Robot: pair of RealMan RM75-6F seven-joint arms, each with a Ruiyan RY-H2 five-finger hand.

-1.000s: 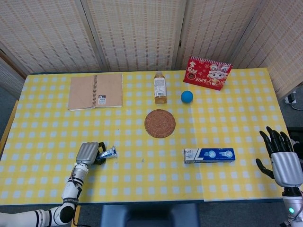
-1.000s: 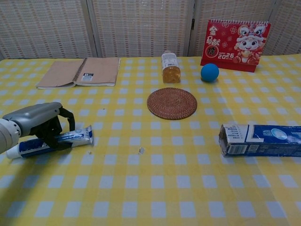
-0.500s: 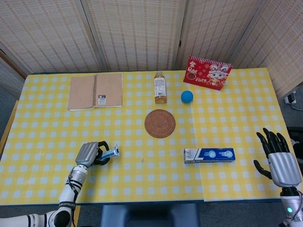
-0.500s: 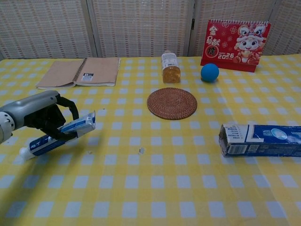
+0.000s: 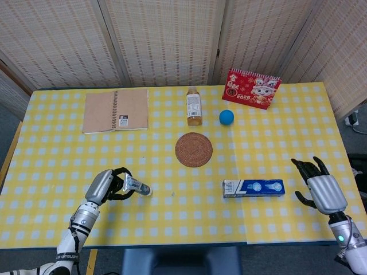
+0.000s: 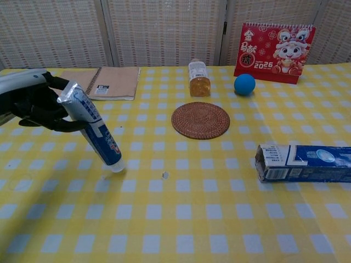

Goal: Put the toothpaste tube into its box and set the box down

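Blue-and-white, the plastic toothpaste tube (image 6: 94, 129) hangs cap-down in the left hand (image 6: 34, 102), whose fingers wrap its crimped end, while its long blue cardboard box (image 5: 253, 188) lies unfilled on the yellow checked table (image 5: 172, 229) near the empty, spread-fingered right hand (image 5: 319, 189).

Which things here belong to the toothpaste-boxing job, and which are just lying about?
Job: toothpaste tube, gripped by the left hand; its box; the right hand, open.

Lying about: notebook, bottle, blue ball, coaster, calendar.
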